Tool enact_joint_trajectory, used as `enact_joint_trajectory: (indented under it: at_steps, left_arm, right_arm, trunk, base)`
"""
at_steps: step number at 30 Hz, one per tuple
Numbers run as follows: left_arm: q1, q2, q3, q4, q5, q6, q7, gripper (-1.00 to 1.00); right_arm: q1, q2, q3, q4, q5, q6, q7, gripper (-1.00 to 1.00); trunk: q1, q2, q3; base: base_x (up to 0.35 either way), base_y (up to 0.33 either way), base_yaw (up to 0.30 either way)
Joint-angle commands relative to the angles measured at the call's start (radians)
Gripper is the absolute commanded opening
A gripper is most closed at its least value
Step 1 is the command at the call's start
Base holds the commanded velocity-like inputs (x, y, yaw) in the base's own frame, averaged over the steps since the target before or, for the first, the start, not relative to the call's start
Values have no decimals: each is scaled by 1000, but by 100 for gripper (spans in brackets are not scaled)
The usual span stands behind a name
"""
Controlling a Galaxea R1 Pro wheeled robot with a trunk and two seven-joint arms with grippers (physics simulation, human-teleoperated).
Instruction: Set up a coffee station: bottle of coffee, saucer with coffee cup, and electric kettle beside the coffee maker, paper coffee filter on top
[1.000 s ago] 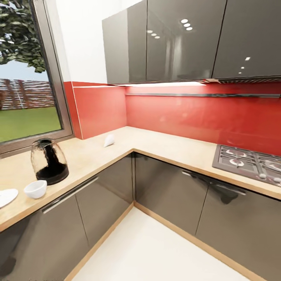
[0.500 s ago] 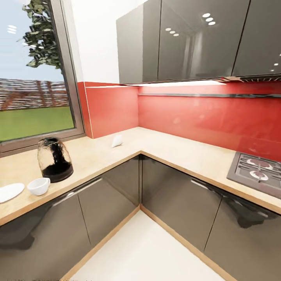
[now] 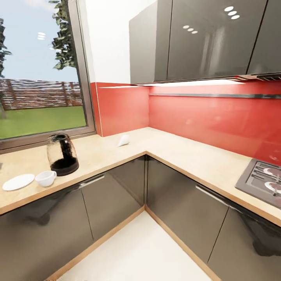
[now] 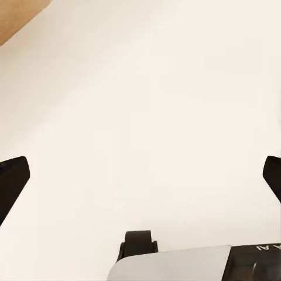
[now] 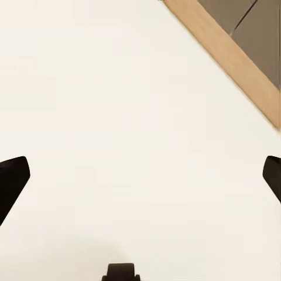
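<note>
On the wooden countertop [image 3: 183, 156] under the window stands a glass electric kettle [image 3: 62, 154] with a dark base. In front of it sit a white coffee cup [image 3: 45, 178] and, to its left, a white saucer [image 3: 18, 182], side by side and apart. A white paper coffee filter [image 3: 123, 140] lies near the counter's inner corner. The coffee maker and the coffee bottle are out of view. My left gripper [image 4: 140, 181] hangs open over pale floor, fingers wide apart and nothing between them. My right gripper [image 5: 140, 181] is also open above the floor.
The counter is L-shaped, with dark glossy cabinets [image 3: 171, 195] below and a gas hob [image 3: 263, 181] at the right. Upper cabinets [image 3: 203, 39] hang over a red backsplash. A window [image 3: 39, 78] is at the left. Pale floor [image 3: 144, 249] lies in the corner, edged by a wooden plinth [image 5: 228, 52].
The camera has turned left, so the whole picture has slid right: more window and saucer show, less of the hob. Nothing on the counter has moved.
</note>
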Motion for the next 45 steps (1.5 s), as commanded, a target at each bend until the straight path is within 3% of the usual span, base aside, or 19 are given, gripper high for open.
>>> enact_joint_trajectory:
  at_steps: [1, 25, 45]
  left_arm:
    - [0, 0, 0, -2, -6, 0, 0, 100]
    - [0, 0, 1, -2, -6, -1, 0, 100]
    - [0, 0, 0, -2, -6, -1, 0, 100]
  right_arm:
    - [0, 0, 0, 1, 1, -3, 0, 100]
    - [3, 13, 2, 55, 9, -6, -1, 100]
    - [3, 15, 2, 58, 11, -5, -5, 100]
  trunk:
    - [0, 0, -1]
    - [0, 0, -1]
    - [0, 0, -1]
  base:
    - [1, -270, 114]
    - [0, -34, 103]
    - [0, 0, 257]
